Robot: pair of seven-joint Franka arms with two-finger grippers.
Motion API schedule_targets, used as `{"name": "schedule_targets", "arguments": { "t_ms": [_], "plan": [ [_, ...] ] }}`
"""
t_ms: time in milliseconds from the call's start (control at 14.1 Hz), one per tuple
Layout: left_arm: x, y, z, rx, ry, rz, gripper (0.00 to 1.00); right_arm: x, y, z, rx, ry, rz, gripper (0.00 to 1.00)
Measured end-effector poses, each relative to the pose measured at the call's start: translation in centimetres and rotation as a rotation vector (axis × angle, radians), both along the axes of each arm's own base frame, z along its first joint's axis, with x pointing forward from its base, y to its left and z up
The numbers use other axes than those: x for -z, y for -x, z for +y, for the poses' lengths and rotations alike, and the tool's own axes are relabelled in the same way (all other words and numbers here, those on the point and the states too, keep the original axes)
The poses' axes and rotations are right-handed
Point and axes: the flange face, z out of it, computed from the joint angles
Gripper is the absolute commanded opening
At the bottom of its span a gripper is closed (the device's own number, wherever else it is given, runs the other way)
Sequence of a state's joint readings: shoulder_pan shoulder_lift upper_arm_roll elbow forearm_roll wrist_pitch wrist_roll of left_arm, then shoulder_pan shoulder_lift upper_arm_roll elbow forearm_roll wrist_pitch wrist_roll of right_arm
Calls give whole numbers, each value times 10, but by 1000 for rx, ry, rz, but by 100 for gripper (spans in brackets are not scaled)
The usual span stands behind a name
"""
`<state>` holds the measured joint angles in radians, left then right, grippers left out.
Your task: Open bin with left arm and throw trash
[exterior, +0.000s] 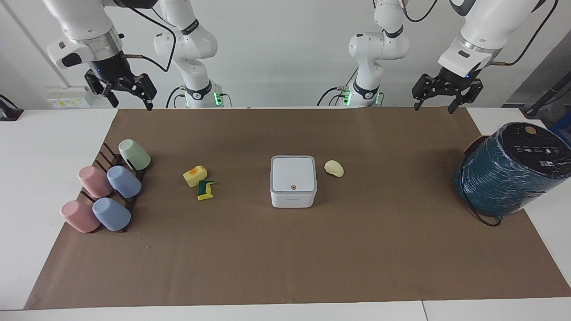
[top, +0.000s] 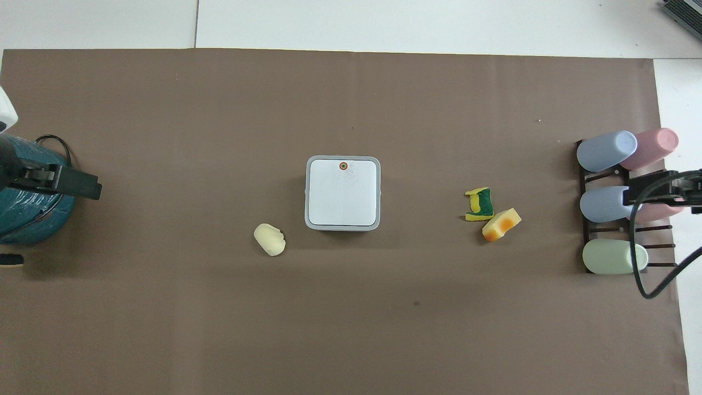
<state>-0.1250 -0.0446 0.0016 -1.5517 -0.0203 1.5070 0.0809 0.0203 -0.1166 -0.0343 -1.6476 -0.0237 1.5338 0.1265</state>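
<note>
The bin (exterior: 293,180) (top: 343,192) is a small white box in the middle of the brown mat, its grey-rimmed lid shut and its orange button (top: 343,165) on the edge away from the robots. Trash lies on both sides of it. A cream lump (exterior: 334,168) (top: 269,239) is toward the left arm's end. A yellow sponge chunk with an orange stain (exterior: 195,175) (top: 500,224) and a yellow-green bit (exterior: 205,189) (top: 479,204) are toward the right arm's end. My left gripper (exterior: 433,108) hangs open and empty, high over the mat's end by the teal cylinder. My right gripper (exterior: 133,105) waits open over the mat's end edge above the cups.
A big teal wrapped cylinder (exterior: 513,171) with a black cable stands at the left arm's end of the table. A dark rack with several pastel cups (exterior: 107,191) lies at the right arm's end. The brown mat (exterior: 285,258) covers most of the white table.
</note>
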Motion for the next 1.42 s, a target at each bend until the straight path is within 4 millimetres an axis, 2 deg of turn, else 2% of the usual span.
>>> {"name": "schedule_targets", "arguments": {
  "t_ms": [356, 498, 853, 996, 1209, 1280, 1422],
  "plan": [
    [1, 1, -27, 48, 3, -20, 100, 5, 0, 4, -4, -24, 9, 100],
    [4, 3, -43, 61, 4, -26, 100, 20, -3, 5, -5, -26, 6, 100],
    [18, 9, -89, 10, 11, -37, 100, 94, -20, 10, -37, -28, -51, 100],
    [31, 10, -106, -1, 16, -48, 100, 119, -26, 23, -98, -26, -47, 100],
    [51, 8, -136, -17, 34, -85, 100, 170, -46, 50, -168, -25, -52, 100],
    [57, 7, -150, -22, 45, -104, 97, 188, -52, 58, -171, -25, -54, 100],
    [71, 5, -182, -36, 68, -136, 63, 223, -59, 67, -122, -25, -40, 100]
  ]
}}
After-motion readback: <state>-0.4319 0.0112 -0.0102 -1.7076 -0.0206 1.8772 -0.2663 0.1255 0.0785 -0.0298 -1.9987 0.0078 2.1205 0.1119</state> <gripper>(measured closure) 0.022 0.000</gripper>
